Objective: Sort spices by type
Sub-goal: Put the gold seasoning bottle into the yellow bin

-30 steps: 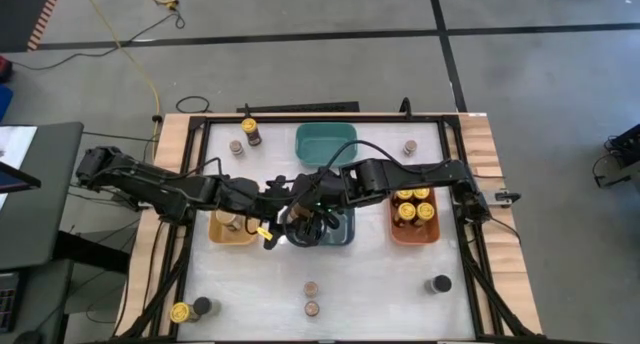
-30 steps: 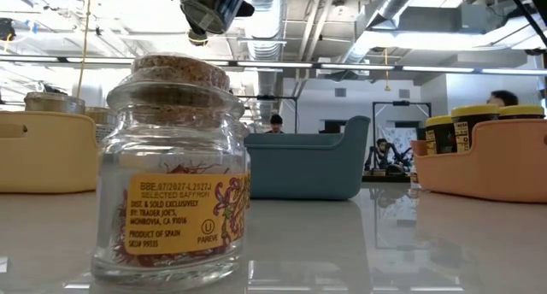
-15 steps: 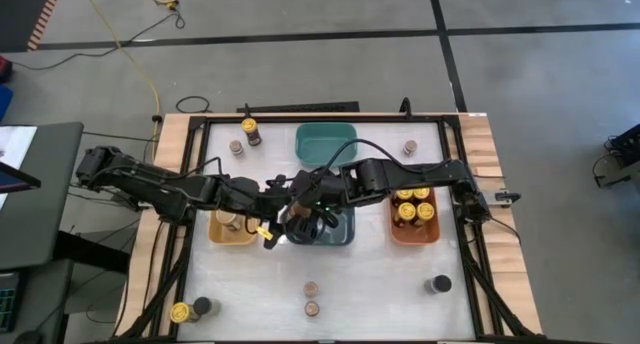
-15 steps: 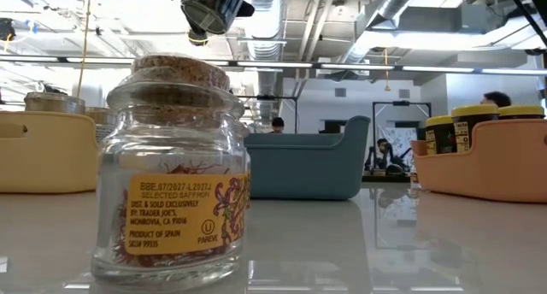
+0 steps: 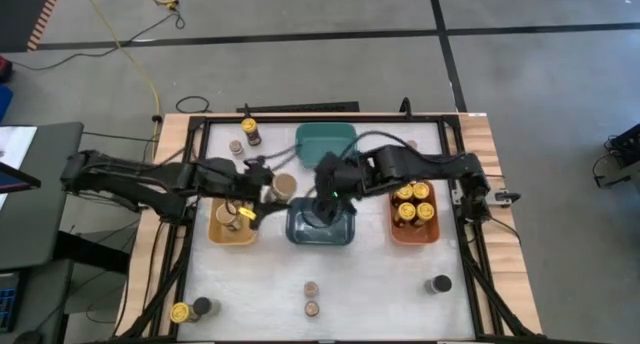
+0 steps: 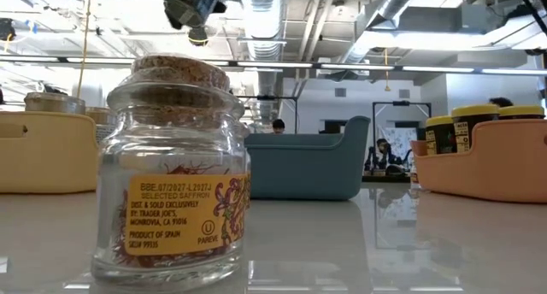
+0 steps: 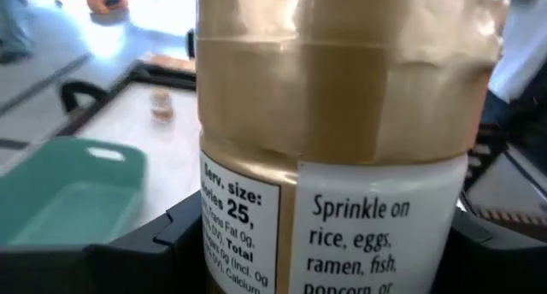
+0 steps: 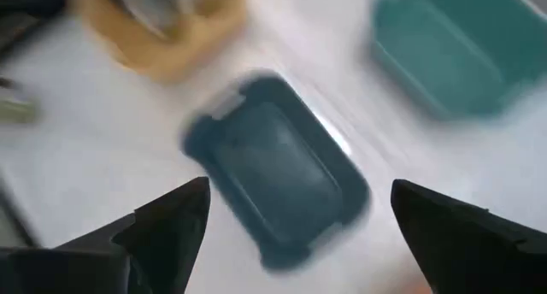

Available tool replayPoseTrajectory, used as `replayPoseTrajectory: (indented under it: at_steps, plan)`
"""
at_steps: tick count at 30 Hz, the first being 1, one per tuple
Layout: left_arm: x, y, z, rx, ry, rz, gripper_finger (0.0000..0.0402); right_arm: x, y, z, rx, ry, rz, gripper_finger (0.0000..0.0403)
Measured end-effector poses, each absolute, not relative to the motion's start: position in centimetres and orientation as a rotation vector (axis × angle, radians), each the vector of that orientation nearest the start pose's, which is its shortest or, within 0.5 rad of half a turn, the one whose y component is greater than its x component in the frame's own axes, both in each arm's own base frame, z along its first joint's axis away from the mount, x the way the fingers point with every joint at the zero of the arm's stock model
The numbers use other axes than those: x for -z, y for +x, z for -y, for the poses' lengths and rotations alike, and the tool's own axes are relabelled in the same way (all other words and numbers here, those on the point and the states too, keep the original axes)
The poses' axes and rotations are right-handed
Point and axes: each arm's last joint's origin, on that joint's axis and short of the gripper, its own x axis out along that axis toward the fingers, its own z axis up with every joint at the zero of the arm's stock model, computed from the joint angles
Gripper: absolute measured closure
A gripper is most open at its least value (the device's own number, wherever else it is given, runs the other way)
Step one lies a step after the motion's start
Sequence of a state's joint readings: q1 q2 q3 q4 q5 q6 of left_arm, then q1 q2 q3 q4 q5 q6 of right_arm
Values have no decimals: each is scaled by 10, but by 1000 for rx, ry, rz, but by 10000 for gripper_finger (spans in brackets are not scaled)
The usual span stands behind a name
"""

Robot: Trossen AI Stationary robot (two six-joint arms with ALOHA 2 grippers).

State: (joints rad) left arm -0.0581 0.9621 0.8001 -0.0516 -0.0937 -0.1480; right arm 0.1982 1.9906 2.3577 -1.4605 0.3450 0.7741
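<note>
One tan jar (image 7: 342, 114) sits clamped between the fingers of my left pincer (image 5: 268, 190), upright and lifted off the table (image 5: 380, 284), its gold lid and label filling that wrist's view. My right pincer (image 8: 301, 191) is spread wide and holds nothing; it hangs above the blue bin (image 5: 292, 229), and I cannot tell whether anything lies in there. Moving outward, the yellow bin (image 5: 214, 234) just beside my left pincer holds at least one tan-topped jar, so I judge that is where my jar belongs. The orange bin (image 5: 395, 234) carries about four yellow-lidded jars (image 5: 407, 212). The teal bin (image 5: 325, 134) looks bare. I judge the sort to be near half done, with about eight jars loose on the table. Brown-topped jars (image 5: 311, 287) stand at the front middle and in both far corners. Dark-lidded jars (image 5: 437, 284) stand front right and front left. A yellow-lidded one sits beside the front-left dark one, and another at the far left. My left arm reaches in from the left edge, passing over the far side of the yellow bin. My right arm stretches in past the orange bin, wrist bent down over the blue bin.
</note>
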Motion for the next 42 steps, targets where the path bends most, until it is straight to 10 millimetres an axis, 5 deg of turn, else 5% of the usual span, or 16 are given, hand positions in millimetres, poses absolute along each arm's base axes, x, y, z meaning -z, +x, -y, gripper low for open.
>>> replayPoseTrajectory:
  at_steps: [11, 17, 24, 33, 37, 42]
  plan:
    - [-314, 160, 0, -117, -257, -72, 134, -356, 346, -136, 817, 253, -858, 10]
    - [-318, 159, -1, -153, -261, -30, 128, -323, 311, -138, 904, 232, -839, 10]
    - [-312, 180, -3, -228, -296, -21, 134, -295, 257, -103, 726, 344, -676, 10]
    - [-304, 230, -3, -266, -307, 118, 133, -254, 229, -23, 86, 389, -183, 9]
    - [-301, 248, -3, -269, -294, 104, 134, -243, 225, 3, 127, 464, -1, 9]
    - [-304, 270, 1, -260, -276, 81, 134, -235, 230, 28, 241, 476, -5, 9]
